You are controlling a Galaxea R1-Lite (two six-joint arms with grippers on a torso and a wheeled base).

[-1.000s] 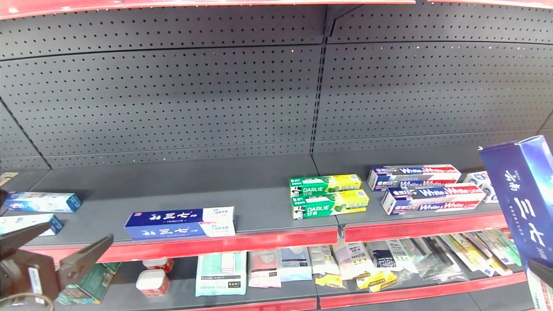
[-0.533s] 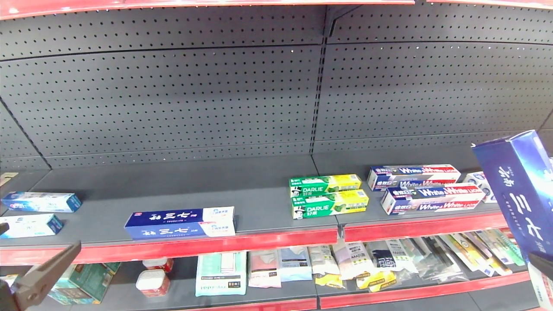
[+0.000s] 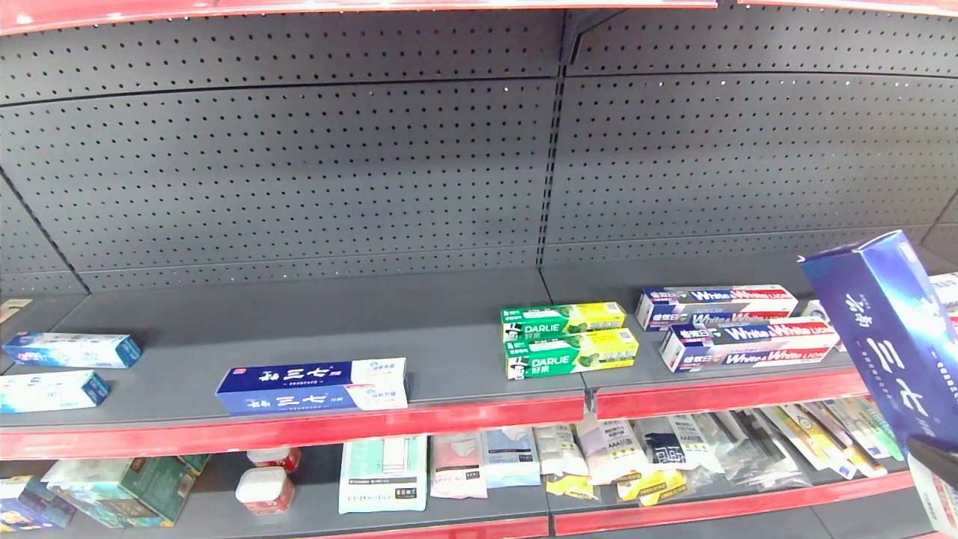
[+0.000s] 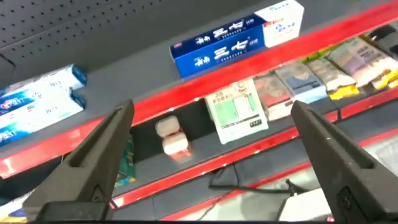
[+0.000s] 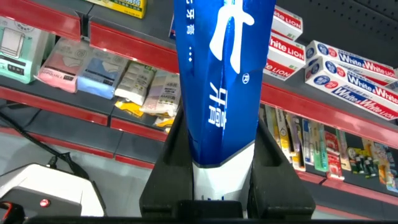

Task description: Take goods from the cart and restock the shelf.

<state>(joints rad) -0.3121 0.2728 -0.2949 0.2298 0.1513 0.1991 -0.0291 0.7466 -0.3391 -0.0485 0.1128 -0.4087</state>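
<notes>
Right gripper [image 5: 217, 146]: jaws clamped on the lower end of a blue toothpaste box [image 3: 891, 340]. The box stands tilted in the air at the right end of the shelf [image 3: 374, 314], partly covering the white-and-red boxes [image 3: 748, 333]. Left gripper [image 4: 211, 109]: fingers wide apart, holding nothing, facing the shelves. On the shelf lie a second blue box [image 3: 313, 385] at the front lip, two green boxes [image 3: 572, 340] and pale blue boxes [image 3: 71, 349] at far left. Packets [image 3: 486, 460] lie on the level below.
</notes>
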